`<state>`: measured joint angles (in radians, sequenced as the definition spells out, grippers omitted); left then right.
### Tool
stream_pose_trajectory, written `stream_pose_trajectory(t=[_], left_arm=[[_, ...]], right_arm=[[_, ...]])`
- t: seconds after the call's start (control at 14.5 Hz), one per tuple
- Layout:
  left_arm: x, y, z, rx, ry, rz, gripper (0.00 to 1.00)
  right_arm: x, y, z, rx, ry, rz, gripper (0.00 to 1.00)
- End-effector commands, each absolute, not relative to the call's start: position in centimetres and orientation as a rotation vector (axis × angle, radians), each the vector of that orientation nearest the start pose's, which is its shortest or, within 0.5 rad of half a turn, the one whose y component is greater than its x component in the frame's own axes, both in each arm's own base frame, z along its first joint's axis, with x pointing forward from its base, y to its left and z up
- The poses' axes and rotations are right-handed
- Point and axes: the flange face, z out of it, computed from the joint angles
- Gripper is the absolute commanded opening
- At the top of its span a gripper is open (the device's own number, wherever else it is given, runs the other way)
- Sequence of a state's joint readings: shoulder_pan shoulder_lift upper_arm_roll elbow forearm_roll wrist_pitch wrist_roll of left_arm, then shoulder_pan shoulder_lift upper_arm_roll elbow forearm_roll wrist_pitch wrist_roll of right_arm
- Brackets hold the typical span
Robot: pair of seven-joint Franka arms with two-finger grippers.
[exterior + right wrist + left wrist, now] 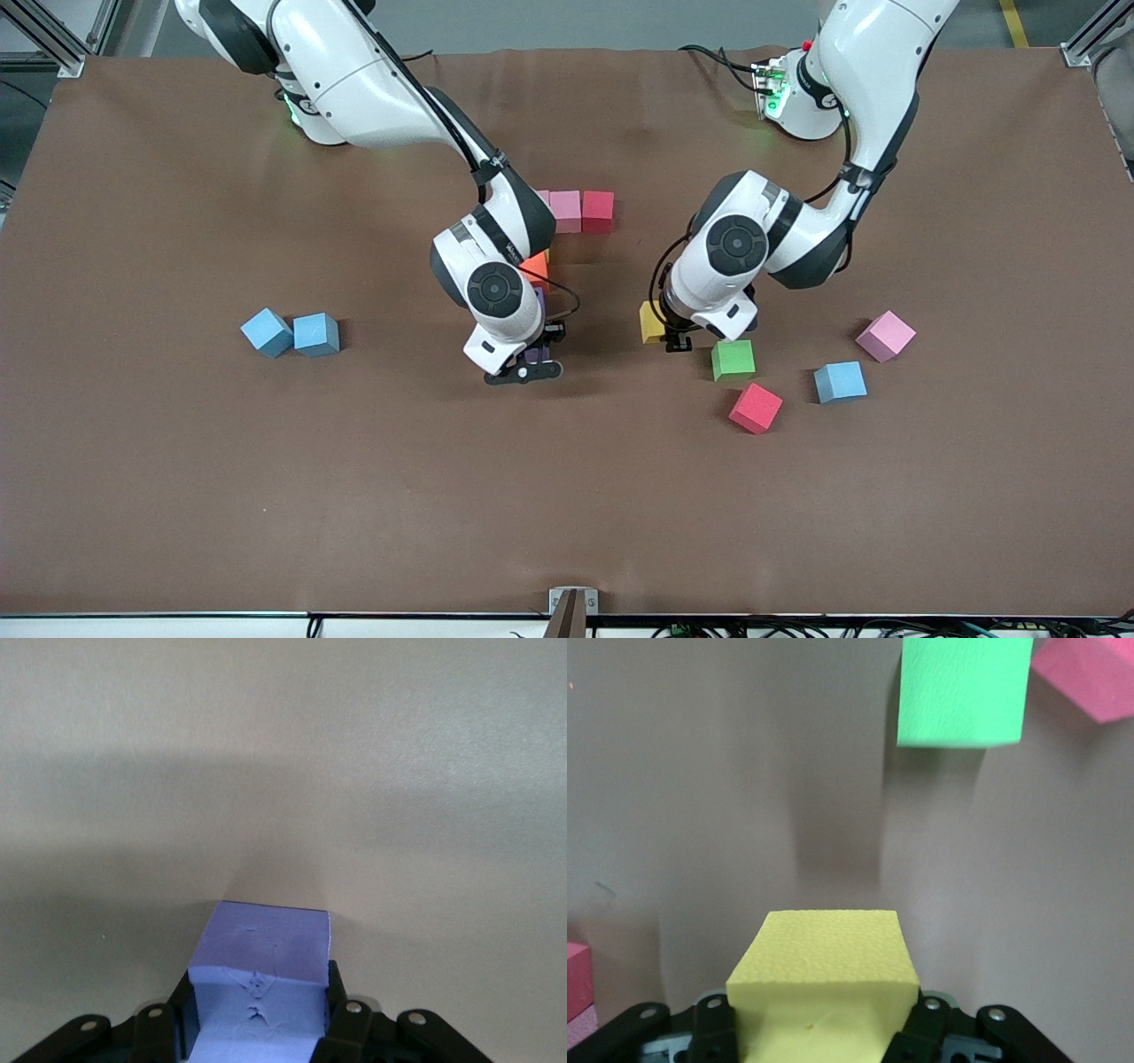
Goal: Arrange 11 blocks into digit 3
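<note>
My right gripper (532,359) is shut on a purple block (261,979) down at the brown table, close to an orange block (534,266) half hidden under its wrist. Farther from the camera, a pink block (564,211) and a red block (598,211) touch in a row, and the arm covers that row's other end. My left gripper (666,337) is shut on a yellow block (824,979), well above the table near the green block (733,360). In the left wrist view the green block (964,691) and a red block (1090,678) lie ahead.
Loose blocks lie toward the left arm's end: a red one (756,408), a blue one (840,382) and a pink one (885,336). Two light blue blocks (266,332) (316,334) sit together toward the right arm's end. The brown table cloth (567,514) fills most of the front view.
</note>
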<state>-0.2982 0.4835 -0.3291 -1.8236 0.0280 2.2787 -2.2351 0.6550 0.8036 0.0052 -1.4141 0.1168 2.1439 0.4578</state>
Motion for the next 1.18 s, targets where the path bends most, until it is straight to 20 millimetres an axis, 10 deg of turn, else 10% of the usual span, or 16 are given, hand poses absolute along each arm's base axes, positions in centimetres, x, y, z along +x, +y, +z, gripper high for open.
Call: stream_pose_trajectory(t=[0.0, 1.11], left_arm=[[52.3, -37.3, 29.5, 2.144, 2.238, -0.152, 0.04], [50.7, -40.1, 27.9, 2.192, 2.188, -0.181, 0.02]], right_arm=[[56.1, 44.5, 20.6, -3.084, -0.295, 0.231, 0.35], [57.6, 43.6, 21.0, -3.083, -0.313, 0.198, 0.32]])
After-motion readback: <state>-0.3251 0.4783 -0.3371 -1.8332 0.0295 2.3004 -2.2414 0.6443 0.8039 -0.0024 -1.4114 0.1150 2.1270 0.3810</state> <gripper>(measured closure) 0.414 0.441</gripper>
